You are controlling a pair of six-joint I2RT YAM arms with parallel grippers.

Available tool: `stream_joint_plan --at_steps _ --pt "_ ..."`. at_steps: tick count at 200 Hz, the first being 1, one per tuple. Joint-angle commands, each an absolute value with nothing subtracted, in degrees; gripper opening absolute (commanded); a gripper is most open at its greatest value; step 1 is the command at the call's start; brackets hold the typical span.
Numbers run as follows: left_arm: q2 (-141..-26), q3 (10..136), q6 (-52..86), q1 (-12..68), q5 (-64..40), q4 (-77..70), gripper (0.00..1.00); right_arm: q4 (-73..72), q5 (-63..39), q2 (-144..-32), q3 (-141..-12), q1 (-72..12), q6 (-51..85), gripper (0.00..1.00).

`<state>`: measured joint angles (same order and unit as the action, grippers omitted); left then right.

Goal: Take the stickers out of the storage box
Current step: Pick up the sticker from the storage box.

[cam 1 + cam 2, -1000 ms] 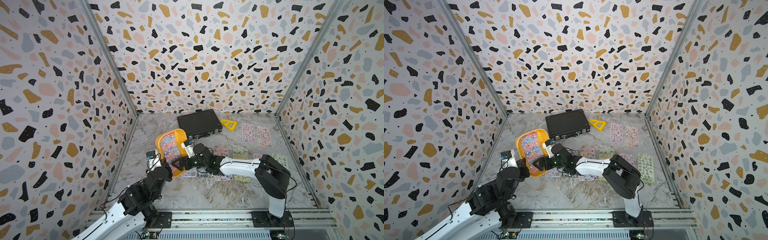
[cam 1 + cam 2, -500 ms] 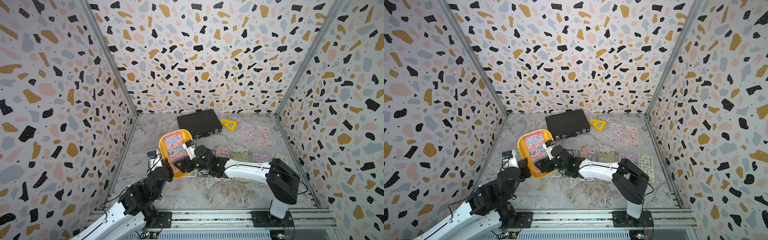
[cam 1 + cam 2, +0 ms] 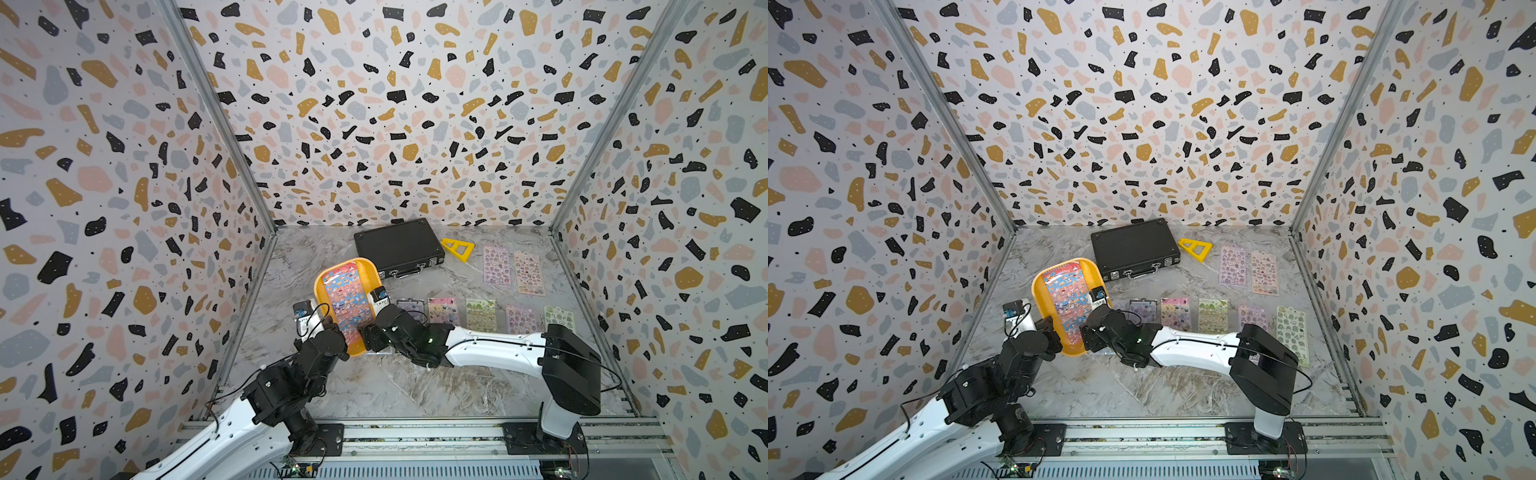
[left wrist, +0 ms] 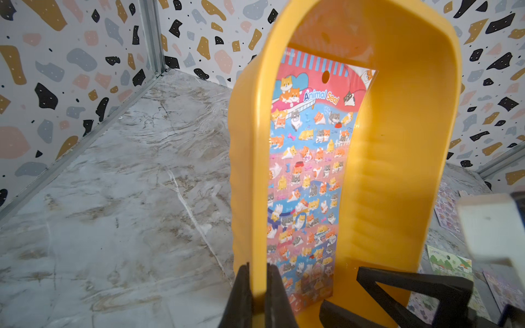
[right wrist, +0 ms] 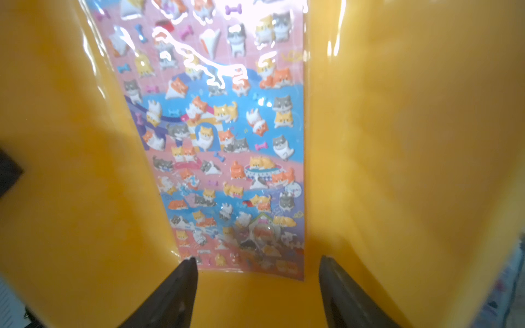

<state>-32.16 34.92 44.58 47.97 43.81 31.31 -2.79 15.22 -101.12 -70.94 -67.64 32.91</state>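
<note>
The storage box (image 3: 371, 275), a shallow yellow-orange tray, is tilted with its far end raised, left of centre in both top views. My left gripper (image 4: 257, 269) is shut on the box's side rim (image 4: 255, 170) near its low end. One sheet of stickers (image 4: 309, 170), red and blue with small cartoon animals, lies inside against the floor of the box (image 5: 397, 142). My right gripper (image 5: 257, 261) is open at the low end of the box, its fingertips on either side of the sheet's (image 5: 227, 127) near edge, gripping nothing. Several more sticker sheets (image 3: 481, 313) lie flat on the table.
A black briefcase (image 3: 399, 247) lies closed behind the box, with a yellow triangle ruler (image 3: 457, 249) to its right. Two sticker sheets (image 3: 513, 268) lie at the back right, with a row of sheets (image 3: 1212, 316) nearer, behind my right forearm. Patterned walls close three sides.
My right gripper has turned and shifted slightly at the box's low end, now facing the sheet inside. The box has shifted slightly in my left gripper's hold.
</note>
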Motion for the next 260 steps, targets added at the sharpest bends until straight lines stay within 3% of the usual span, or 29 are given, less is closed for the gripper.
stream_joint_plan --at_steps 1,156,219,260 --pt "-31.27 35.86 45.30 48.02 43.91 27.96 0.00 1.31 18.16 -103.19 -75.27 -67.25 32.36 0.76" --pt "-23.61 31.81 40.73 48.00 34.96 18.97 0.00 -5.75 -3.27 -112.70 -79.25 -59.16 36.82 0.93" --pt "-23.57 31.99 43.03 47.94 38.57 21.35 0.00 -13.72 -21.45 -107.22 -72.51 -56.84 38.82 0.82" --pt "-24.42 32.69 45.28 47.94 40.76 23.32 0.00 -16.23 -27.83 -104.53 -68.74 -55.90 42.40 0.72"
